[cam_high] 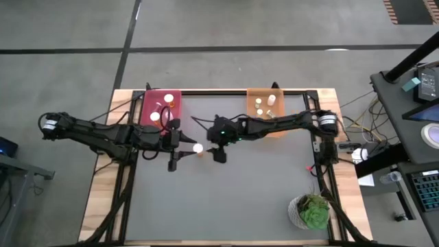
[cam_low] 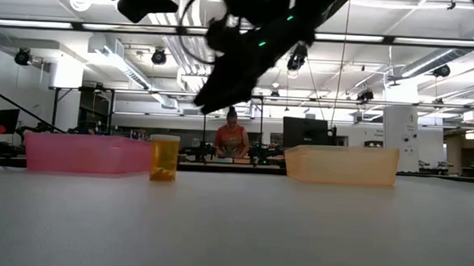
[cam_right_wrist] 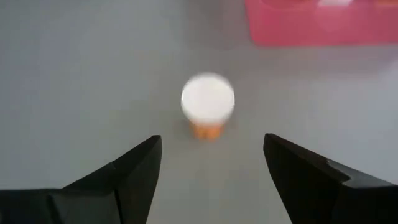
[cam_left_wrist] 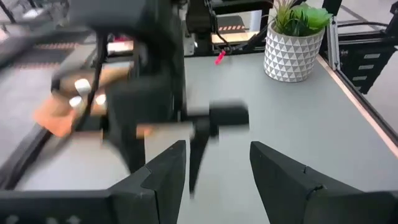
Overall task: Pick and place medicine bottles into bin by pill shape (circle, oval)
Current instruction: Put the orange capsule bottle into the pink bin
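1. A collision between the two arms is judged the nearest risk: in the high view the left gripper (cam_high: 180, 145) and the right gripper (cam_high: 218, 145) are seen close on either side of the single bottle (cam_high: 198, 147) standing on the grey table (cam_high: 233, 199), and the left wrist view is largely filled by the other arm.
2. A knock-over is also possible. The bottle is upright and free on the table, held by nothing; if the right gripper's fingers are lowered off-centre, the cap could be struck and the bottle tipped or rolled away.
3. The right gripper's jaws are spread wide, with the bottle (cam_right_wrist: 208, 106) seen between them and below. The left gripper's fingers (cam_left_wrist: 163, 177) are parted and nothing is held between them.
4. A wrong sort is the other hazard: the pill shape cannot be read from these views, so the choice between the pink bin (cam_high: 162, 108) and the orange bin (cam_high: 266, 110) could be mistaken.
5. The bottle (cam_low: 164, 158) appears as a small amber cylinder with a white round cap, standing between the two bins and nearer the pink one. More white-capped bottles lie in both bins.
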Robot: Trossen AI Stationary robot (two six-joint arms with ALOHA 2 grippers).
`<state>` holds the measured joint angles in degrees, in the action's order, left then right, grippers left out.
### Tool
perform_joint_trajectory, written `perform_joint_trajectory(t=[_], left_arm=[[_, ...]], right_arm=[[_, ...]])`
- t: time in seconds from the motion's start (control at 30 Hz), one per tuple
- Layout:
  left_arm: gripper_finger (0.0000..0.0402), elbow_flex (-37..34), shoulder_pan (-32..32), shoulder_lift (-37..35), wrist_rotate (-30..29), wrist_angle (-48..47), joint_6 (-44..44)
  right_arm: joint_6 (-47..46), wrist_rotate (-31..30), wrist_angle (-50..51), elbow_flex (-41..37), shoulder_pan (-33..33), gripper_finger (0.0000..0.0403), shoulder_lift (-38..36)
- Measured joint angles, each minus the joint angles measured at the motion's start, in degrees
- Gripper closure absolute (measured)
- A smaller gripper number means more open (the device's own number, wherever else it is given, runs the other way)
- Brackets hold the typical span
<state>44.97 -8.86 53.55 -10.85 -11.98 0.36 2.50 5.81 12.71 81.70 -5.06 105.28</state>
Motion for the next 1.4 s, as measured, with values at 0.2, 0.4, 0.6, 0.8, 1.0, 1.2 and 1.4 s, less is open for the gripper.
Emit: perform_joint_trajectory(t=[0.2,0.4,0.6,0.8,1.0,1.2,1.4], left_arm=[[0.0237,-0.1,0.2,1.1,-0.2,-4.1,-4.8],[0.0237,0.2,2.4,8.1,-2.9,-5.8,-7.5],[0.0206,6.0,5.2,20.2,-2.9,-16.7,-7.5],[0.0128,12.0,6.1,29.8,-3.6,-23.5,-4.0],[0.0093,13.1,8.6,34.5,-3.8,-23.7,-3.1],[0.0091,12.9,11.4,36.5,1.1,-23.6,-3.1],[0.0118,12.9,11.8,37.7,2.7,-23.6,-2.8]], right_arm=[[-2.6,-2.7,2.7,-12.8,1.6,0.0135,-14.4],[-3.5,-9.9,-2.6,-26.5,4.1,0.0138,-28.1],[-3.4,-10.0,-12.9,-37.2,4.5,0.0138,-38.1],[-2.6,-10.0,-19.0,-43.4,4.5,0.0138,-44.2],[-2.5,-10.0,-19.1,-45.3,4.5,0.0138,-46.3],[-1.7,-10.0,-19.3,-45.3,4.5,0.0138,-45.9],[-1.4,-10.0,-19.3,-45.2,4.4,0.0138,-45.5]])
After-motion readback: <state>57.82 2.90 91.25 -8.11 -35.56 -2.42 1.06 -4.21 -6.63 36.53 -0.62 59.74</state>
